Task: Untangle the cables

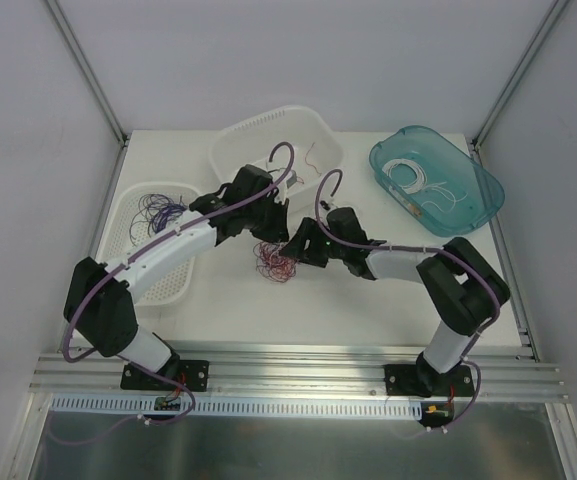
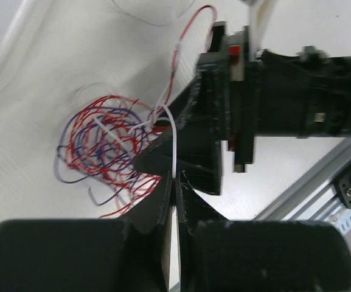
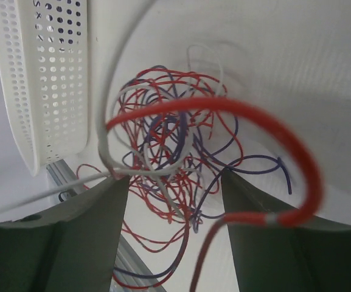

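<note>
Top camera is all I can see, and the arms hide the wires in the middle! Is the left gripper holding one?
Observer: Yes. In the left wrist view, the left gripper is pinched shut on one white wire.
Operator: What colours are in the messy pile?
Observer: The tangle mixes red, purple and a few white strands.
Operator: Is the right gripper grabbing too?
Observer: No, the right gripper is open, with the tangle showing beyond its gap.
</note>
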